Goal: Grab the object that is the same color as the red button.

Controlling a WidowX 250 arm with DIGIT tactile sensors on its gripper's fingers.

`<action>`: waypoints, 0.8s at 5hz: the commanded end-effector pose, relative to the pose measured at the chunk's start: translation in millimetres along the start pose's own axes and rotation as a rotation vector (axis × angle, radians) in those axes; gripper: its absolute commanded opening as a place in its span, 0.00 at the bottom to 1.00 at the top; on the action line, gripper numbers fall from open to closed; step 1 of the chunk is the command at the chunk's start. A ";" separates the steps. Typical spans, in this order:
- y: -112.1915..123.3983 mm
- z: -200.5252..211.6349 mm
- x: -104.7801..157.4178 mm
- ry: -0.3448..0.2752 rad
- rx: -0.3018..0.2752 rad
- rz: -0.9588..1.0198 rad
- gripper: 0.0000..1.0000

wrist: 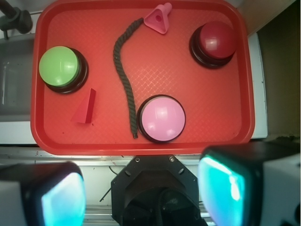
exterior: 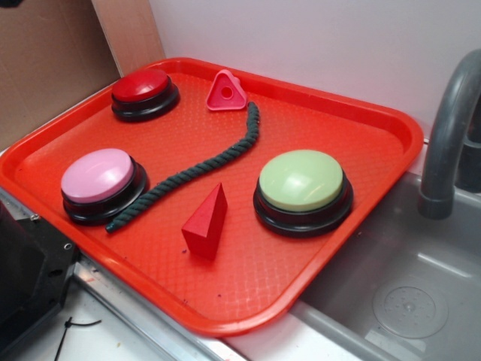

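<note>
Wedge Untouched, Gripper High Above the Tray

Red plastic tray (exterior: 376,120) held everything the task concerned. The small matte bright-red triangular wedge block (exterior: 205,223) lay near the tray's front edge, between the pale-green-topped dome button (exterior: 302,180) on its right and the pink-topped dome button (exterior: 96,175) on its left, apart from both. A dark green twisted rope (exterior: 197,171) snaked across the middle, passing just behind the wedge without clearly touching it. At the far left sat the glossy dark-red dome button on a black base (exterior: 141,87), and just to its right the pinkish-red flat triangle piece with a round hole (exterior: 226,92), a lookalike to avoid.

In the wrist view the gripper (wrist: 141,195) hung well above the scene, back from the tray's near edge, its two pale fingers (wrist: 63,200) spread wide at the bottom corners with nothing between them.

By all appearances the task stood at its opening step: target chosen, approach not begun. The next move would call for travelling forward over the tray to the wedge (wrist: 86,107), turning the wrist so the fingers bracketed its flat sides rather than its sloping ridge, and descending clear of the rope and the green button beside it.
</note>
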State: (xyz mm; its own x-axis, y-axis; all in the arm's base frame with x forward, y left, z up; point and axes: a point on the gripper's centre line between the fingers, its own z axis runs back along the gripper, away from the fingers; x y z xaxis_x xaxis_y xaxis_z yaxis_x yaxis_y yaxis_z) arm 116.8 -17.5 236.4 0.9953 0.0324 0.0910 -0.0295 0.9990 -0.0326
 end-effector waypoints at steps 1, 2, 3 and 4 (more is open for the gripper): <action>0.0 0.0 0.0 0.000 0.000 0.000 1.00; -8.5 -12.6 1.3 -0.033 -0.050 0.146 1.00; -18.0 -29.8 3.7 -0.008 -0.063 0.337 1.00; -26.3 -48.4 6.8 -0.005 -0.127 0.511 1.00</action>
State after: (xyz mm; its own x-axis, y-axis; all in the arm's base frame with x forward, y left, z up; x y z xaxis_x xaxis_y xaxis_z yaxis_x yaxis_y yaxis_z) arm 124.0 -45.4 180.5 0.8504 0.5259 0.0146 -0.5152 0.8380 -0.1797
